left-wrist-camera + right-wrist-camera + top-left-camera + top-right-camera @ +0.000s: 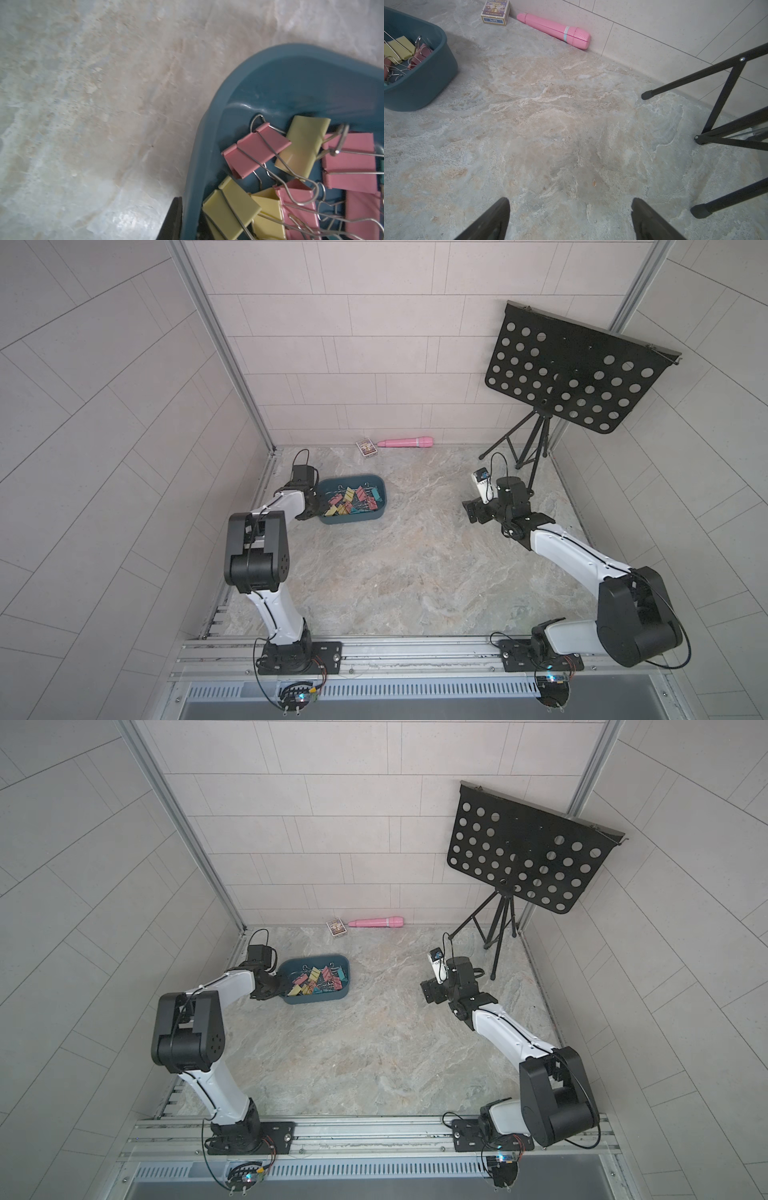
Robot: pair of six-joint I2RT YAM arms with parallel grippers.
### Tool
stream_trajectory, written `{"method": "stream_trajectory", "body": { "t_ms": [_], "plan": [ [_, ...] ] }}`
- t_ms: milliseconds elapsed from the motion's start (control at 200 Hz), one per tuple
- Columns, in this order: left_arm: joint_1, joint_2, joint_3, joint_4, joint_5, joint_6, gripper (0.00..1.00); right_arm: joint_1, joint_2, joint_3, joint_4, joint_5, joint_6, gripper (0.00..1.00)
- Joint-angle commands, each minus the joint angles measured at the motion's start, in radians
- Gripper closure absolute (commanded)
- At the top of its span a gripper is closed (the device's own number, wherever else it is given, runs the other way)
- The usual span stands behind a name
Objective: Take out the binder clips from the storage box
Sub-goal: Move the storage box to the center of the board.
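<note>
Pastel pink, yellow and teal binder clips (351,502) lie heaped in the dark teal storage box (376,517), their wire handles tangled. None lies outside it. The box sits on the marble-patterned table (415,564) towards the back left corner, with its left end close to the table's left edge.

The left gripper (314,509) is at that end, clamped on the box's wall. In the left wrist view one dark finger (173,218) presses against the outside of the wall and its partner is hidden on the clip side. The nearest yellow and pink clips lie just inside the wall.

Right of and in front of the box, the tabletop is broad and bare. The right gripper (471,510) hangs over it with its jaws wide apart and holds nothing, well apart from the box.

Behind the box, a small printed card box (367,448) and a pink cylinder (405,442) lie along the back wall. A black music stand (536,439) fills the back right corner, and its tripod legs reach onto the table near the right arm.
</note>
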Motion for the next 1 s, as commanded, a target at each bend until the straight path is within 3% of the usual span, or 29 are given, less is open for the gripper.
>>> {"method": "stream_trajectory", "body": {
  "t_ms": [0,495,996],
  "plan": [
    [-0.023,-0.043,-0.016,-0.030,0.012,0.022,0.85,0.003,-0.010,-0.013,-0.017,0.013,-0.007,0.05],
    [-0.215,-0.121,-0.130,-0.001,-0.019,-0.047,0.84,0.004,-0.056,-0.044,-0.030,-0.009,0.009,0.05],
    [-0.341,-0.195,-0.262,0.100,-0.014,-0.180,0.78,0.004,-0.080,-0.049,-0.052,-0.050,0.013,0.04]
  ]
}}
